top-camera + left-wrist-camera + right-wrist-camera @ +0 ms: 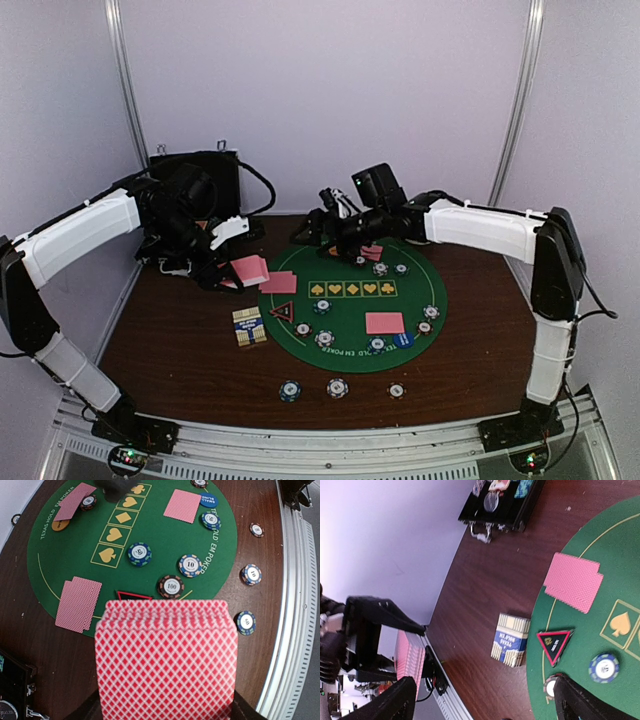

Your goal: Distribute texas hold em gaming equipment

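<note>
The left gripper (224, 266) has its jaws clamped on the deck of pink-backed cards (165, 665) over the bench (180, 340), just off the left edge of the green mat (350, 315), long axis pointing matward, while the right gripper (482, 702), jaws spread wide and empty, hovers to the deck's right at the mat's far rim.

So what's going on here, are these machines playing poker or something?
A poker game is being set up. The left gripper is shut on a deck of pink-backed cards beside the green mat. The right gripper hangs open and empty near the mat's far edge. Dealt cards lie face down at three spots on the mat, with chips spread on it and on the table in front.
</note>
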Robot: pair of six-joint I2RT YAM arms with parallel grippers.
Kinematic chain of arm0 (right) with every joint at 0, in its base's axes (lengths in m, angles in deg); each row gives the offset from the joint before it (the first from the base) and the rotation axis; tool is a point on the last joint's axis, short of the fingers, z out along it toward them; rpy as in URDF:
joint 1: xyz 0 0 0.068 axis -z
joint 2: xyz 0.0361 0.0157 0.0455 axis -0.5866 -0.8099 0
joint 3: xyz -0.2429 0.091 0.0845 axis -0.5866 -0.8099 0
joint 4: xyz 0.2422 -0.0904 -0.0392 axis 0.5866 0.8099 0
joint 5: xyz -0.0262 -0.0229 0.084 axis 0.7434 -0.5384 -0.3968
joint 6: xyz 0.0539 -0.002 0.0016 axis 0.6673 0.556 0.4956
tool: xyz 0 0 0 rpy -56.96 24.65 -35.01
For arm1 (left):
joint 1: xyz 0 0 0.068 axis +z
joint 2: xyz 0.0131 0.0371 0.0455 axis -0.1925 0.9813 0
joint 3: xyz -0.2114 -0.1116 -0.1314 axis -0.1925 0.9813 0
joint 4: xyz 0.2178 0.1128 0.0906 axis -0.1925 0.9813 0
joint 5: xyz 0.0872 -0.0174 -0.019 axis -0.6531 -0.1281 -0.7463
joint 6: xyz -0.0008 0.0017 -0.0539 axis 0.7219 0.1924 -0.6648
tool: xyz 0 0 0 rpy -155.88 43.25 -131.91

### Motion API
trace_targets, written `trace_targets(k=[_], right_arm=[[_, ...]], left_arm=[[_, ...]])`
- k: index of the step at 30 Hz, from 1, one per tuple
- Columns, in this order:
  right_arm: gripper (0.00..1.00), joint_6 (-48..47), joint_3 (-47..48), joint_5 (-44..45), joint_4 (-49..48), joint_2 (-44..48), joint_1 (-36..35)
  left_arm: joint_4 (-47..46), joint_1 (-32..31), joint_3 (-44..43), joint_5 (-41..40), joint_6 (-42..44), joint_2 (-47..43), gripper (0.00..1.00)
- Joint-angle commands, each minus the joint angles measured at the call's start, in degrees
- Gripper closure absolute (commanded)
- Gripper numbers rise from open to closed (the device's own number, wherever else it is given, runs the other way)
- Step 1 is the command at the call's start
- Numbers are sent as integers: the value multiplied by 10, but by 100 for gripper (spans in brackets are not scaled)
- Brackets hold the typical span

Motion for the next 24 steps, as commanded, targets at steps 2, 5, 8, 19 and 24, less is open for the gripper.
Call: trace_targets(k=[2, 5, 8, 19, 24], right_arm=[[1, 82, -58, -44, -115, 14, -44], [1, 118, -72, -61, -162, 5, -65], [1, 136, -71, -67, -192, -3, -80], [3, 176, -32, -91, -229, -60, -105], [4, 182, 2, -98, -226, -90, -109]], left_arm=[[-17, 2, -11, 19, -6, -10, 97], [-17, 2, -10, 20, -7, -11, 97], [-17, 2, -10, 21, -6, -13, 98], [-17, 2, -12, 27, -6, -14, 97], [-17, 2, -11, 28, -6, -15, 97]])
